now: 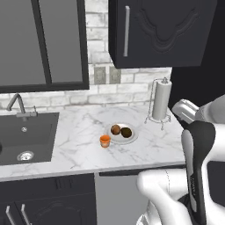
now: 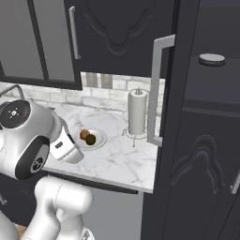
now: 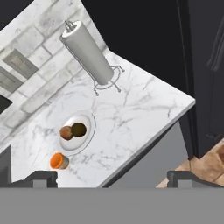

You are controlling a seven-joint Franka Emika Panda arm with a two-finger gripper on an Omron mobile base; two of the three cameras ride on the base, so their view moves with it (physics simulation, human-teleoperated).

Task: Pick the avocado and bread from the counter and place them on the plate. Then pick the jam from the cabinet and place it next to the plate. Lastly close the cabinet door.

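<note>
The pale plate [image 1: 132, 137] [image 2: 99, 140] [image 3: 87, 120] lies on the white marble counter [image 1: 79, 136] [image 3: 131, 118]. On it rest the orange-brown bread [image 1: 115, 129] [image 2: 84, 134] [image 3: 66, 133] and the dark green avocado [image 1: 126, 132] [image 2: 91, 139] [image 3: 79, 129], touching each other. A small orange jam jar [image 1: 105, 140] [image 3: 58, 161] stands upright on the counter just beside the plate's rim. The tall black cabinet door [image 2: 169, 117] stands swung open, its pale bar handle [image 2: 157, 89] facing out. My gripper [image 3: 113, 180] hovers high over the counter's front edge, open and holding nothing.
A paper towel roll on a wire stand [image 1: 161, 100] [image 2: 137, 112] [image 3: 87, 54] stands behind the plate, near the open door. The black sink [image 1: 26, 136] with its tap is at the left. A grey disc [image 2: 212, 59] lies on a shelf inside the cabinet.
</note>
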